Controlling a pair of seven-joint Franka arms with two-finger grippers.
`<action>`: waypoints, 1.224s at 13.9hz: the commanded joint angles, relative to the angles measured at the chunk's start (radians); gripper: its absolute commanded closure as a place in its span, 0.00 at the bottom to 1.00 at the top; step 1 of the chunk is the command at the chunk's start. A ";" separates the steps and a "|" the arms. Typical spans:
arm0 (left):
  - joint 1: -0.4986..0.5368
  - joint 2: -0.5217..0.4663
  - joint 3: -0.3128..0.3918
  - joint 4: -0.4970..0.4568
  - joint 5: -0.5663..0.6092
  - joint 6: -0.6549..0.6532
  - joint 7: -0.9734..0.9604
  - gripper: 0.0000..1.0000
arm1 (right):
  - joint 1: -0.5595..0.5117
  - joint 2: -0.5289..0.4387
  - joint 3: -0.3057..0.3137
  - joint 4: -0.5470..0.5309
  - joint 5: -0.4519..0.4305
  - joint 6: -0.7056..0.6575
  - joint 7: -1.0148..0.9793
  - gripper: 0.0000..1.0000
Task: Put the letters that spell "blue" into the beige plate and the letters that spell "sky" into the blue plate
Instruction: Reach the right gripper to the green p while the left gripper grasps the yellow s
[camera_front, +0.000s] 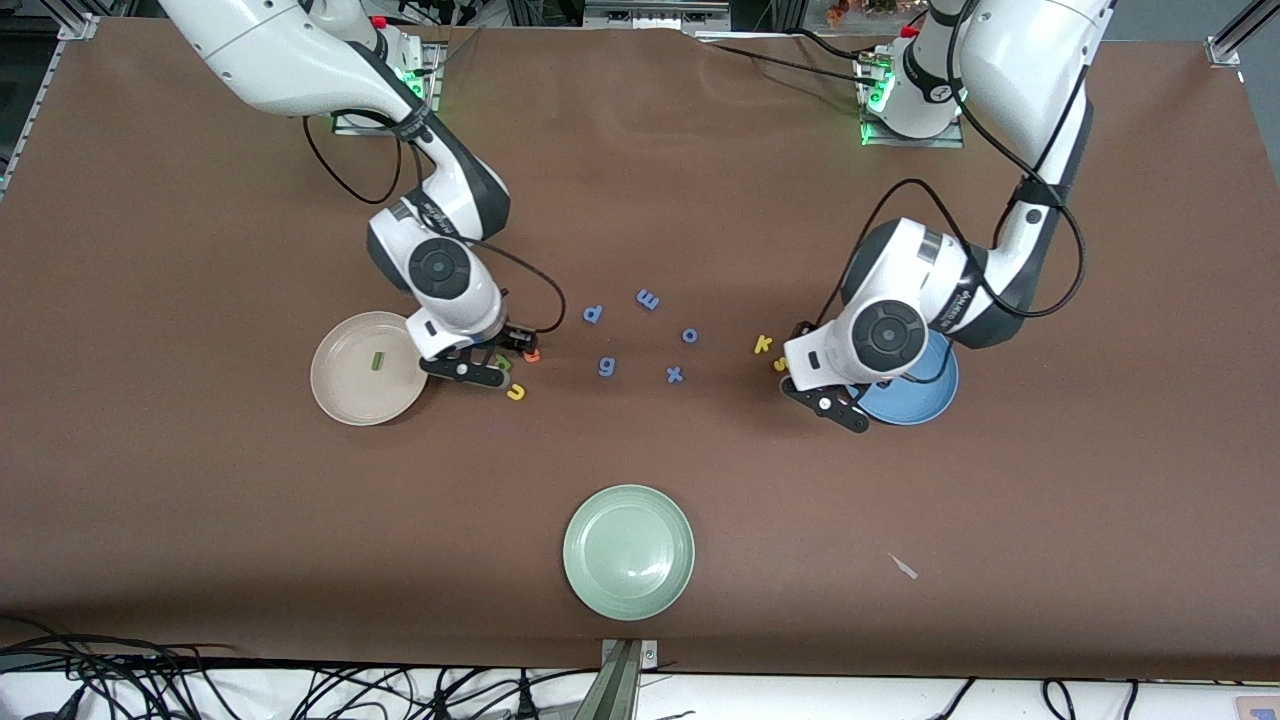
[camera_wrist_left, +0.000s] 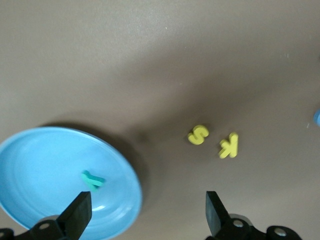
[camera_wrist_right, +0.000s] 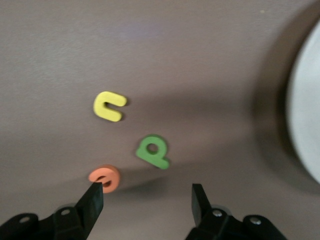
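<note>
**Both grippers spread and empty above the letter groups**

Left gripper (camera_wrist_left: 145, 212), fingers wide apart and holding nothing, hangs over the rim of the blue plate (camera_front: 925, 395); the teal "y" (camera_wrist_left: 93, 180) lies in that plate. The yellow "s" (camera_wrist_left: 198, 134) and yellow "k" (camera_front: 763, 344) lie on the table just beside the plate, toward the table's middle. Right gripper (camera_wrist_right: 147, 202), likewise spread and empty, hangs over the green "b" (camera_wrist_right: 153, 151) and orange "e" (camera_wrist_right: 104, 178); the yellow "u" (camera_front: 516, 392) lies close by. The green "l" (camera_front: 377, 361) rests in the beige plate (camera_front: 345, 400). Blue-purple letters (camera_front: 647, 298) lie scattered between the groups. A pale green plate (camera_front: 629, 551) sits nearer the camera.
</note>
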 joint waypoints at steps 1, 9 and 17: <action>-0.017 0.040 -0.003 -0.005 0.005 0.098 -0.182 0.00 | -0.004 0.032 -0.005 0.028 -0.045 0.009 0.022 0.20; -0.056 0.106 -0.013 -0.083 0.006 0.274 -0.596 0.00 | -0.008 0.041 -0.023 -0.004 -0.071 0.081 -0.007 0.23; -0.043 0.105 -0.015 -0.132 0.009 0.331 -0.587 0.48 | -0.010 0.046 -0.038 -0.035 -0.086 0.135 -0.009 0.42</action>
